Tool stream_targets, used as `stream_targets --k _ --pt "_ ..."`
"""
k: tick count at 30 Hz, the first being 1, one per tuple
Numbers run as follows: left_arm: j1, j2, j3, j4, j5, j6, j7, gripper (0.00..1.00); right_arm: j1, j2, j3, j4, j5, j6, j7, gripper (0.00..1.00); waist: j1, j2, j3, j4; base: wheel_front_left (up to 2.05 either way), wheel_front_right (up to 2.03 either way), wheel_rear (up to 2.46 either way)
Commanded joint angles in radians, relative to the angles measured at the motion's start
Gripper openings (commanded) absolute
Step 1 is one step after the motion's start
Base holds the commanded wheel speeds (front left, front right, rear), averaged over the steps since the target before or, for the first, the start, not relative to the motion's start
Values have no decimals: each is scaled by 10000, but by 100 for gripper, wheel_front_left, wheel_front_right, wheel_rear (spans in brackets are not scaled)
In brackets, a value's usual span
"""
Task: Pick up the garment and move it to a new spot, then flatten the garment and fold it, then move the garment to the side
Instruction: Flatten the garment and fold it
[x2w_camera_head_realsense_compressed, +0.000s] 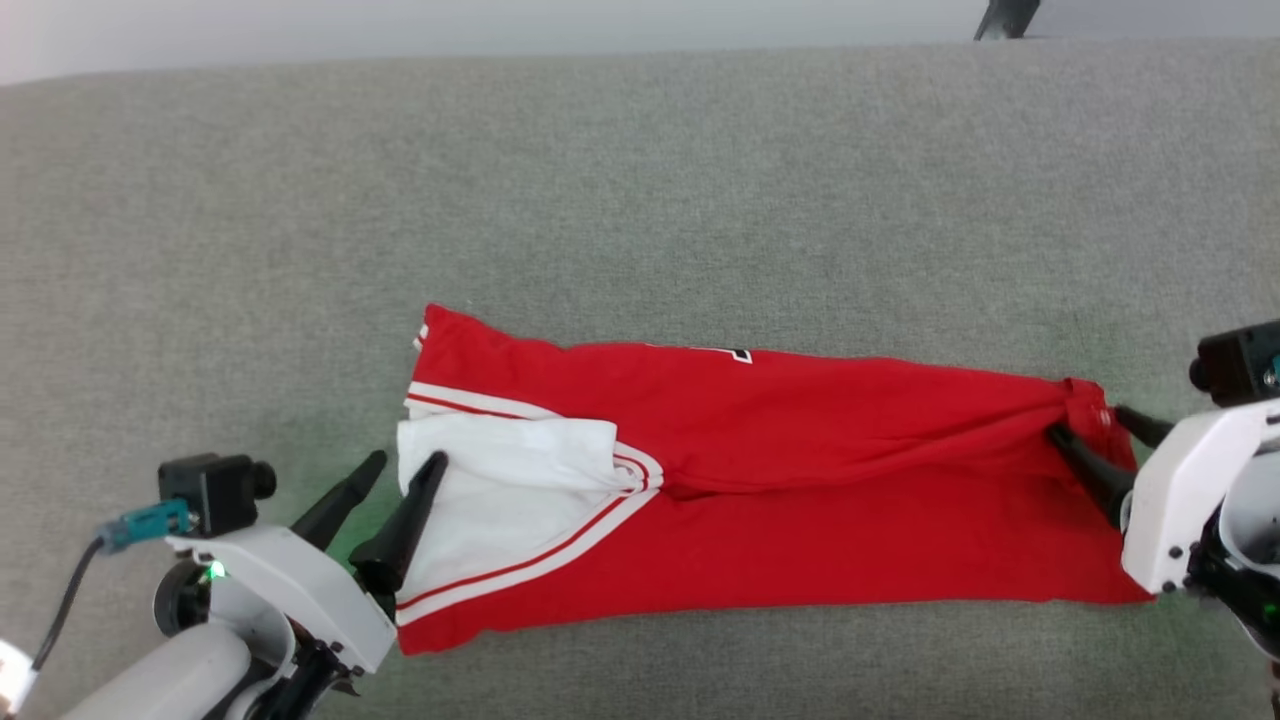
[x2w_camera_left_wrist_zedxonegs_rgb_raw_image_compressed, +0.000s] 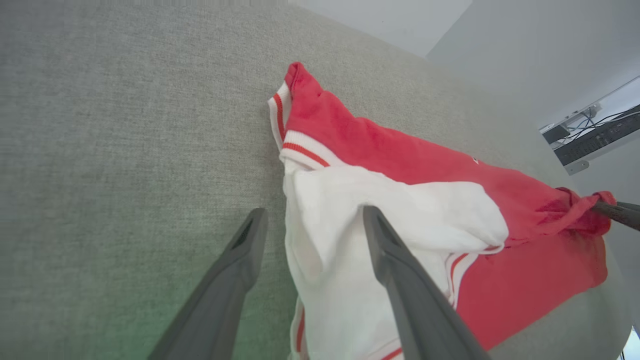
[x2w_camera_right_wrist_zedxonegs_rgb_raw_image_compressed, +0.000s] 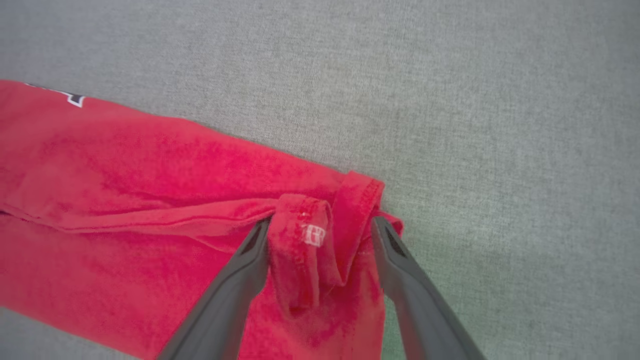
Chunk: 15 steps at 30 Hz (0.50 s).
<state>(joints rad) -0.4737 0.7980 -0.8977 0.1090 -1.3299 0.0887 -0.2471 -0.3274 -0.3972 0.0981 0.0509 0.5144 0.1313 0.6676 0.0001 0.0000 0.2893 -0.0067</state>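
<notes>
Across the wide grey woven-fabric surface (x2w_camera_head_realsense_compressed: 640, 180), the thin red sports jersey with white panels (x2w_camera_head_realsense_compressed: 800, 520) lies as a long folded band near the surface's front edge. At the surface's front left our left gripper (x2w_camera_head_realsense_compressed: 408, 460) is spread, one finger on the white. At front right our right gripper (x2w_camera_head_realsense_compressed: 1088, 422) is spread astride the bunched red hem (x2w_camera_right_wrist_zedxonegs_rgb_raw_image_compressed: 320, 235). We judge that withdrawing could snag that bunch and undo the fold.

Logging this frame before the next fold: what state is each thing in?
garment: lying on the grey surface, folded over along its length, not yet smooth.
white panel: on top at the robot's left end, rumpled.
red corner: bunched up at the right end.
left gripper: open, one finger over the white panel's edge, the other beside the cloth.
right gripper: open, fingers either side of the red corner.
</notes>
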Motion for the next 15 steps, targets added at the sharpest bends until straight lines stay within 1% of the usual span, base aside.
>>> stream_targets --k 1,5,8,15 --pt "247 -109 176 -18 58 87 -85 100 245 8 -138 67 97 -12 58 100 -1 0 -157 128 0 0 0" --pt "764 -430 790 -135 363 297 -169 100 546 -99 -409 186 252 -12 448 100 -1 0 -321 334 0 0 0" --pt "1313 -794 1402 -265 842 434 -173 100 735 -224 -725 254 417 -12 848 100 -1 0 -422 531 0 0 0" --pt "2590 -1665 2590 -408 1636 332 -161 100 1156 -451 -1492 513 515 -12 1738 100 -1 0 -642 1061 0 0 0"
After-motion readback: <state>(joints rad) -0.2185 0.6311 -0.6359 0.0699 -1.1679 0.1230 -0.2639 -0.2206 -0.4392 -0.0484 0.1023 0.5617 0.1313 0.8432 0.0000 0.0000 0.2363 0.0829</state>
